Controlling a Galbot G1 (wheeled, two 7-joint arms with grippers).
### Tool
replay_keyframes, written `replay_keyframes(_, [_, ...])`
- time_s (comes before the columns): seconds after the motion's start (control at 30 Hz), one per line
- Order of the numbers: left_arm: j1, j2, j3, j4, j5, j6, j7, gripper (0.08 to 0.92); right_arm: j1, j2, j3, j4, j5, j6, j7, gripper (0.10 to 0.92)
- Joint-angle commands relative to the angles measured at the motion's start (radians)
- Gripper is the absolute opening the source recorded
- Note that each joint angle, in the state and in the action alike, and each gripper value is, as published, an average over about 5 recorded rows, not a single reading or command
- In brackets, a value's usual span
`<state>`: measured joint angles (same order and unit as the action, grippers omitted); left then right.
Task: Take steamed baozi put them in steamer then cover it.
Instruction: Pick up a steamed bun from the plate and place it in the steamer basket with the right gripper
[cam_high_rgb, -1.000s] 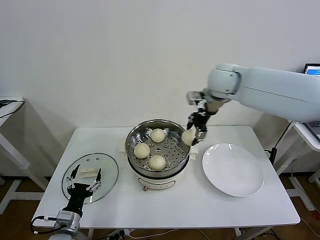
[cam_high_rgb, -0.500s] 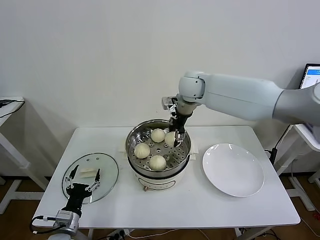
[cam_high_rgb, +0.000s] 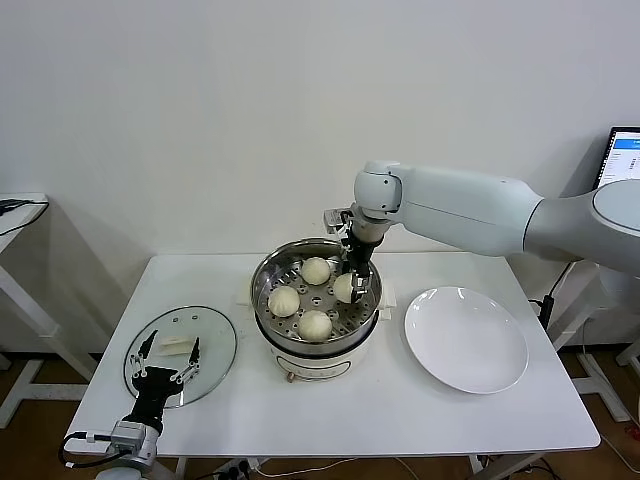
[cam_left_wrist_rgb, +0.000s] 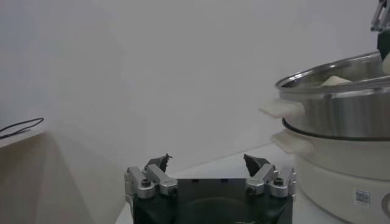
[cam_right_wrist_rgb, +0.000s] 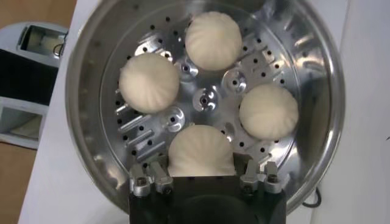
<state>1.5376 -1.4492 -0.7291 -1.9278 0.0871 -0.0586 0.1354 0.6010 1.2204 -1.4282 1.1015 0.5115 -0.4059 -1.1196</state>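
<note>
So the right gripper (cam_high_rgb: 352, 283) is reaching down into the steamer (cam_high_rgb: 266, 300), which sits about the middle of the head view on the white table (cam_high_rgb: 420, 420), and its fingers are closed around one of the buns (cam_high_rgb: 345, 287) on the right side of the perforated tray. In the right wrist view that same bun (cam_right_wrist_rgb: 201, 151) sits snug between the two fingers (cam_right_wrist_rgb: 148, 179), resting on the tray or very close to it; it's hard to say which. The other three buns are already lying in the tray: one at the back (cam_high_rgb: 316, 270), one on the left (cam_high_rgb: 284, 300), one at the front (cam_high_rgb: 315, 324), all apart from each other with the tray's holes showing between them. The glass lid (cam_high_rgb: 215, 350) with its white handle lies flat on the table in the lower left of the head view, well apart from the steamer, so the pot is not covered yet. The left gripper (cam_high_rgb: 168, 362) sits low at the lower left, hovering over the near edge of that lid with its fingers spread wide and nothing in them; the left wrist view shows both fingertips (cam_left_wrist_rgb: 159, 163) well apart with only empty space between. A white plate (cam_high_rgb: 466, 340) lies to the right of the steamer, just beside it, with nothing on it.
</note>
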Motion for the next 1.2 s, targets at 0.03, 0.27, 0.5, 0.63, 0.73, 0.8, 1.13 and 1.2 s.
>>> replay_keyframes(0.03, [-0.001, 0.000, 0.002, -0.003, 0.000, 0.000, 0.000, 0.823, -0.026, 0.013, 0.014, -0.022, -0.027, 0.000, 0.002, 0.718])
replay_keyframes(0.27, [-0.001, -0.001, 0.002, 0.001, 0.000, -0.001, 0.001, 0.823, -0.038, 0.022, 0.020, -0.029, -0.035, 0.000, 0.003, 0.721])
replay_keyframes(0.5, [0.001, -0.002, 0.000, -0.003, 0.000, -0.001, 0.001, 0.823, -0.055, 0.032, 0.028, -0.042, -0.055, 0.001, 0.003, 0.721])
replay_keyframes(0.63, [0.002, -0.002, -0.003, -0.002, 0.000, -0.002, 0.001, 0.823, -0.064, 0.034, 0.038, -0.046, -0.059, 0.002, 0.006, 0.721])
replay_keyframes(0.73, [0.004, -0.003, -0.004, -0.003, 0.000, -0.003, 0.001, 0.823, -0.063, 0.032, 0.040, -0.044, -0.060, 0.002, 0.005, 0.724])
replay_keyframes(0.8, [0.005, -0.004, -0.005, -0.005, 0.000, -0.003, 0.001, 0.823, -0.060, 0.027, 0.044, -0.040, -0.055, 0.002, 0.002, 0.735])
replay_keyframes(1.13, [0.013, -0.007, -0.002, -0.015, 0.002, -0.002, -0.001, 0.823, 0.065, -0.077, 0.076, 0.008, 0.039, 0.014, -0.073, 0.822])
replay_keyframes(1.2, [0.016, -0.008, 0.001, -0.018, 0.005, -0.002, -0.001, 0.823, 0.105, -0.114, 0.080, 0.024, 0.067, 0.015, -0.094, 0.822])
